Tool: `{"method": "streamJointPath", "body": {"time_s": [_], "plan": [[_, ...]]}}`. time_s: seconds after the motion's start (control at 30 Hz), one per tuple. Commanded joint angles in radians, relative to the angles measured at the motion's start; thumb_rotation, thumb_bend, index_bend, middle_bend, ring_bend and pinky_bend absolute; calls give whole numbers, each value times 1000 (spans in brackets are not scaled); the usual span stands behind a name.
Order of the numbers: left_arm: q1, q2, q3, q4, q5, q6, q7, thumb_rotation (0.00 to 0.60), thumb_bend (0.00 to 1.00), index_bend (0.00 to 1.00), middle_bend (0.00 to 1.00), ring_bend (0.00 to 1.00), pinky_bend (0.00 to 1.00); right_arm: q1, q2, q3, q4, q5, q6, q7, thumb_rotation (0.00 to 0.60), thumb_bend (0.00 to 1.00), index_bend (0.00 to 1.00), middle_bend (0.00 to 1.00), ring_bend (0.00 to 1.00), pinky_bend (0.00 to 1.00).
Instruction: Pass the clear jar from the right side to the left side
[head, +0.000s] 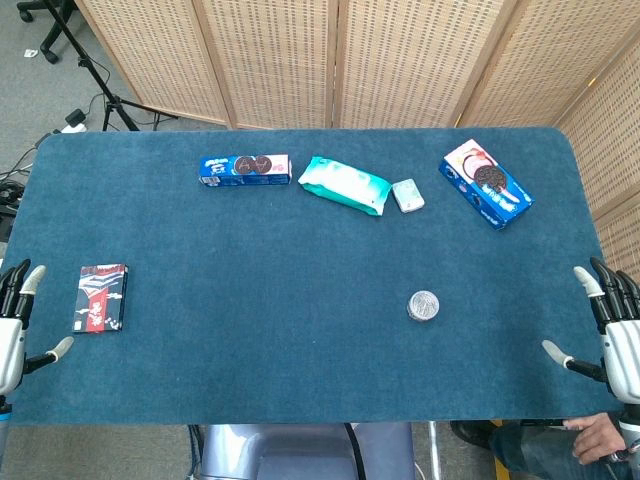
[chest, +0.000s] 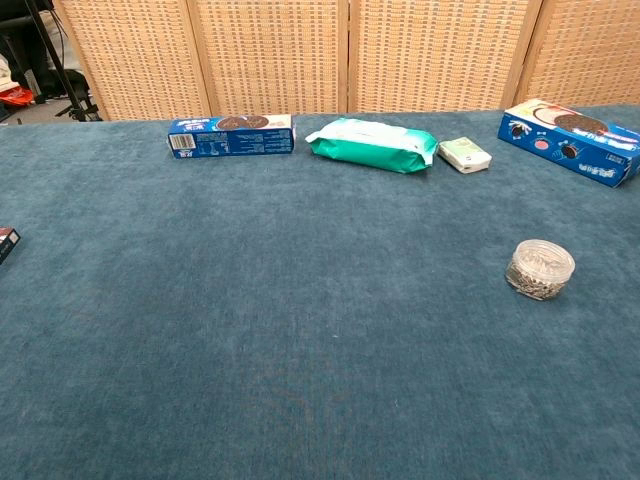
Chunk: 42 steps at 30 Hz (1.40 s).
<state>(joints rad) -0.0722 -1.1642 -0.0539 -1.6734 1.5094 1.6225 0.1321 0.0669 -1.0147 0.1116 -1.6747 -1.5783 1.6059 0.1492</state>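
The clear jar (head: 424, 305) is a small round see-through pot with silvery bits inside; it stands upright on the blue table right of centre, also plain in the chest view as the jar (chest: 540, 268). My right hand (head: 612, 325) hovers at the table's right front edge, fingers spread, holding nothing, well to the right of the jar. At the left front edge my left hand (head: 14, 322) is likewise spread and empty. Neither hand shows in the chest view.
A dark red-and-black packet (head: 101, 297) lies near my left hand. Along the back sit a blue cookie box (head: 245, 169), a teal pouch (head: 345, 185), a small pale green pack (head: 407, 195) and a second blue cookie box (head: 487, 183). Wicker screens stand behind.
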Motion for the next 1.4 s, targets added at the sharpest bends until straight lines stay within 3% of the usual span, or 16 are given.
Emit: {"method": "streamJointPath", "body": {"time_s": [0.03, 0.4, 0.5, 0.63, 0.73, 1.0, 1.27, 1.4], "plan": [[5, 5, 1, -10, 1, 1, 9, 600, 0, 0, 0, 0, 0, 1, -2, 0, -1, 3, -3, -9, 600, 0, 0, 0, 0, 0], [8, 14, -3, -17, 0, -10, -4, 600, 0, 0, 0, 0, 0, 34, -2, -18, 1, -32, -60, -28, 600, 0, 0, 0, 0, 0], [7, 18, -11, -19, -11, -15, -10, 600, 0, 0, 0, 0, 0, 108, 8, -30, 31, -98, -153, 10, 600, 0, 0, 0, 0, 0], [6, 20, -18, -22, -21, -22, -12, 600, 0, 0, 0, 0, 0, 214, 32, -53, 55, -164, -289, 156, 600, 0, 36, 0, 0, 0], [-3, 25, -28, -25, -36, -38, -8, 600, 0, 0, 0, 0, 0, 344, 5, -60, 117, -180, -472, 265, 600, 0, 80, 0, 0, 0], [-15, 32, -46, -26, -80, -75, -11, 600, 0, 0, 0, 0, 0, 479, -104, -59, 213, -84, -727, 182, 600, 0, 101, 0, 0, 0], [-22, 30, -53, -25, -102, -95, -9, 600, 0, 0, 0, 0, 0, 531, -202, -39, 300, -5, -786, 87, 600, 0, 131, 0, 0, 24], [-24, 29, -54, -25, -108, -101, -4, 600, 0, 0, 0, 0, 0, 541, -223, -46, 317, 7, -796, 61, 600, 0, 169, 43, 2, 139]]}}
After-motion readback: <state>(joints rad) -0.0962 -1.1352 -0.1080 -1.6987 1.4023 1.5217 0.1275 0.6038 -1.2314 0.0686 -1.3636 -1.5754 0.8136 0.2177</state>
